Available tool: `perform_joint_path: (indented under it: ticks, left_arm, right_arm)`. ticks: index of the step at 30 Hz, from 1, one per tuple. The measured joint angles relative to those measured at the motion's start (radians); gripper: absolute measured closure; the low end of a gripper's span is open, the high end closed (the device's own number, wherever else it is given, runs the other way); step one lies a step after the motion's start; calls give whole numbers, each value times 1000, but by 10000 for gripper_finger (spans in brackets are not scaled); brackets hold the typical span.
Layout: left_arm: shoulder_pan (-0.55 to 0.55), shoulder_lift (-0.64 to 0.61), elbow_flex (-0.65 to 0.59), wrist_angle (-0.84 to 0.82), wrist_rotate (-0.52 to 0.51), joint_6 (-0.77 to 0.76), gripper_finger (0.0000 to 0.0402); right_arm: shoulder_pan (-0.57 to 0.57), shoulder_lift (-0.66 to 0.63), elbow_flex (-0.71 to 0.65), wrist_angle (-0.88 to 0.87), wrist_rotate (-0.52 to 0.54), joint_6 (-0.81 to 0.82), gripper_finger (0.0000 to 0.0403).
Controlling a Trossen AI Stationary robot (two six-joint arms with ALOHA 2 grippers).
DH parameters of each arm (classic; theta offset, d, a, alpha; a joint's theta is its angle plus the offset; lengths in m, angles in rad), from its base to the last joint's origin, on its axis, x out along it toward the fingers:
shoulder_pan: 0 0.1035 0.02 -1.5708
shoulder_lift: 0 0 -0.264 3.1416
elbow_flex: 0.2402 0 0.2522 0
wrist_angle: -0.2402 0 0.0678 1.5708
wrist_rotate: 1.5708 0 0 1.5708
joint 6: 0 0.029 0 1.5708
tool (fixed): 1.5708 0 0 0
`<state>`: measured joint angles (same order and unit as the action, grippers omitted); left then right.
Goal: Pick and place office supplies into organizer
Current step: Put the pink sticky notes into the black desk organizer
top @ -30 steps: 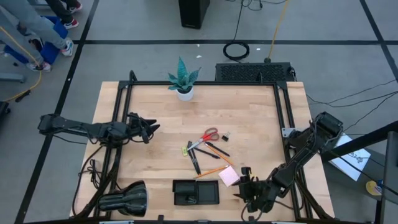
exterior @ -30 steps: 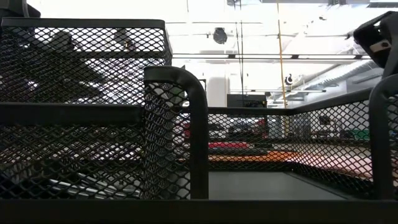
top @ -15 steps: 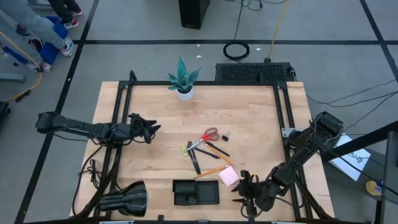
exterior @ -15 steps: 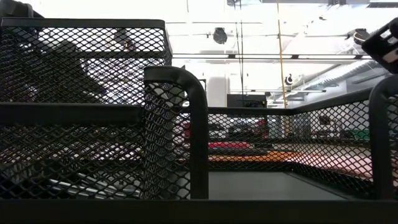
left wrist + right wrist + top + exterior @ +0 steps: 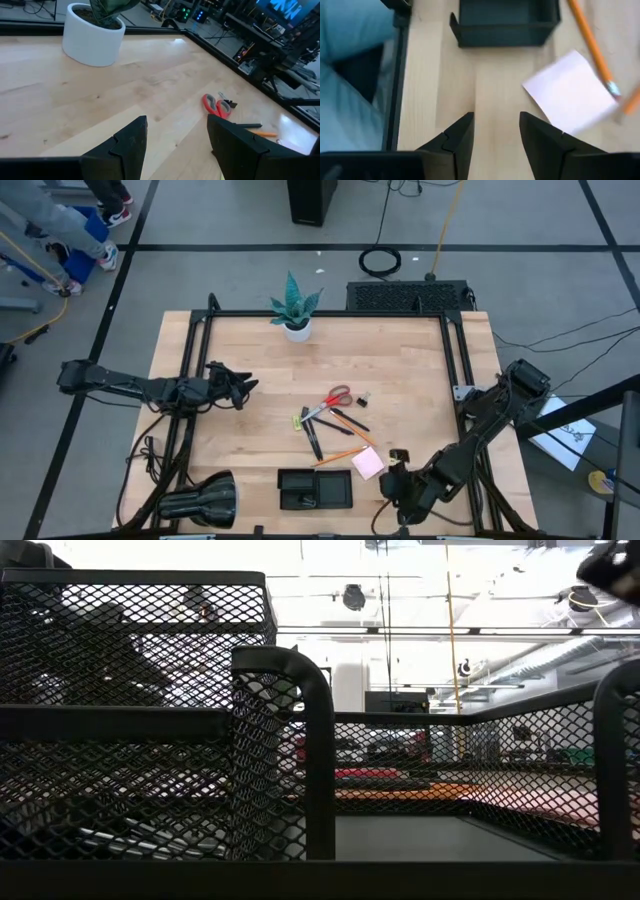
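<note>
the right gripper (image 5: 393, 483) is held low at the near edge of the table, its fingers (image 5: 460, 135) spread apart with nothing between them. the pale pink-white note pad (image 5: 368, 463) lies just beside it, toward the table's middle, and an orange pencil (image 5: 590, 42) is seen just past the pad. the black organizer (image 5: 314, 488) sits near the gripper on the side toward the left arm, flat on the wooden table (image 5: 250, 430). the red-handled scissors (image 5: 335, 397), the black pens (image 5: 315, 442) and a small black clip (image 5: 362, 397) are clustered farther from it, toward the table centre. the left gripper (image 5: 238, 387) is held at the left side, its fingers (image 5: 131, 141) apart and empty; the scissors lie well ahead of it, and the potted plant (image 5: 296, 307) stands off to one side.
</note>
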<state>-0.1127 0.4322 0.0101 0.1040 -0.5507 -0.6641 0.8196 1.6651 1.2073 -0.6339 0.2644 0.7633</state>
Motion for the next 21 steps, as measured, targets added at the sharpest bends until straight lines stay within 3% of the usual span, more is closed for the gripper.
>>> perform_joint_path:
  ticks: [2,6,14,21]
  left_arm:
    - [0,0,0,-2,0,-1,190]
    - [0,0,0,-20,3,-4,190]
    - [0,0,1,-35,8,-6,190]
    - [0,0,2,-38,7,-7,190]
  right_arm:
    - [1,22,74,-115,21,10,263]
    - [6,89,178,-141,55,-24,268]
    - [35,364,270,-426,80,-29,269]
    - [60,391,295,-391,324,-104,269]
